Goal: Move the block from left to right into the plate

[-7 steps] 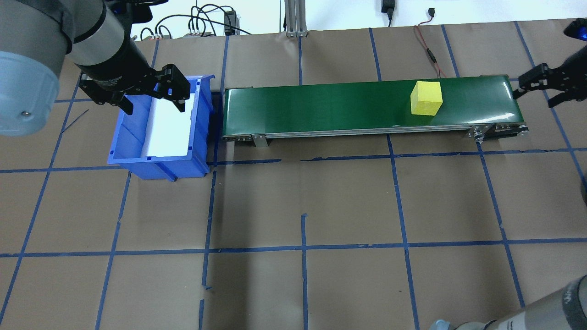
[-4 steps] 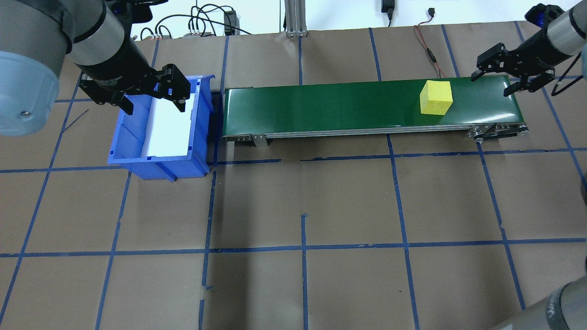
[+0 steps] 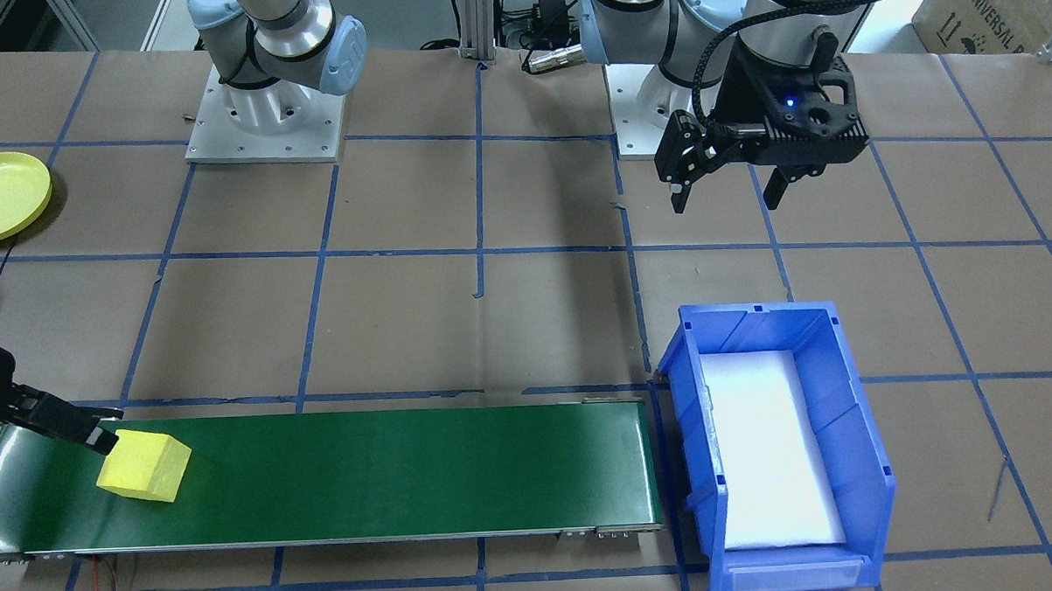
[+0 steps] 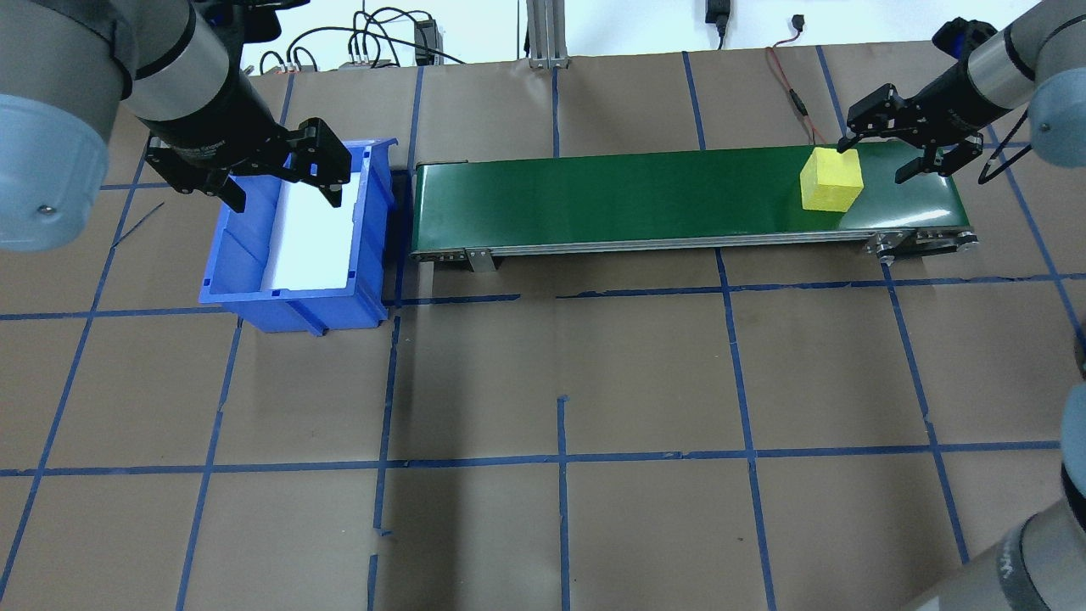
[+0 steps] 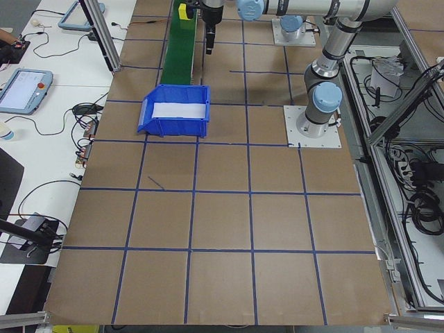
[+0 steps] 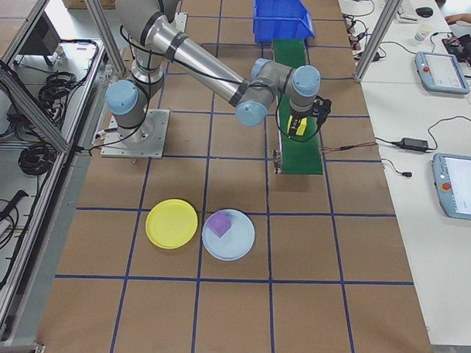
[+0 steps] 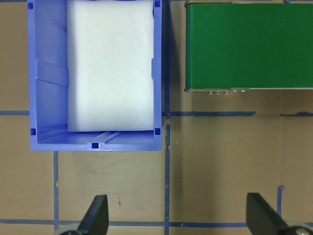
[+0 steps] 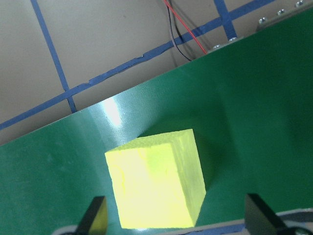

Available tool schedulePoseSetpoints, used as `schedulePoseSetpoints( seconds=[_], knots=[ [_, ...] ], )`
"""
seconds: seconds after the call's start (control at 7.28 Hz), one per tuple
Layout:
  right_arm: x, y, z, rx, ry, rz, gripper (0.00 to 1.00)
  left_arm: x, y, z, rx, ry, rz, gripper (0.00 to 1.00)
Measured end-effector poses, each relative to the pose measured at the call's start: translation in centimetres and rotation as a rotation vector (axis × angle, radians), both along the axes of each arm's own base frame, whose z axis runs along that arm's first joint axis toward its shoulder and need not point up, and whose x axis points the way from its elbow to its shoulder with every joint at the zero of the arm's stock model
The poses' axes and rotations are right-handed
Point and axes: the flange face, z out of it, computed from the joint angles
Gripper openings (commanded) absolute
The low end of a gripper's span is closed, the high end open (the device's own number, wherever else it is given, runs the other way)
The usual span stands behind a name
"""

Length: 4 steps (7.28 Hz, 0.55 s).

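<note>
In the front-facing view the right gripper [image 3: 102, 437] enters from the frame's left edge, which cuts off its arm; only one finger shows, at the yellow block [image 3: 144, 467]. The yellow plate [image 3: 2, 196] is cropped by the same edge. From the left end of the desk, the block [image 5: 182, 10] is too small to judge, and the frame top truncates the conveyor [image 5: 179, 41]. Both wrist views show only fingertips [image 8: 98, 213] at the bottom margin.

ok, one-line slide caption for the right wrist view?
Open right end effector poised over the yellow block on the green conveyor belt.
</note>
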Motion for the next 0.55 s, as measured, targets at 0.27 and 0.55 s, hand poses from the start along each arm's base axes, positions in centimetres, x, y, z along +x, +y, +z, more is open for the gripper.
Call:
schedulePoseSetpoints(
  seconds=[0.27, 0.55],
  knots=[
    [-0.2, -0.3, -1.1, 0.007, -0.002, -0.008, 1.00, 0.0, 0.0, -0.1, 0.001, 0.001, -0.001, 1.00],
    [-0.4, -0.6, -2.7, 0.016, -0.002, 0.001, 1.00, 0.0, 0.0, -0.1, 0.001, 0.001, -0.001, 1.00]
  ],
)
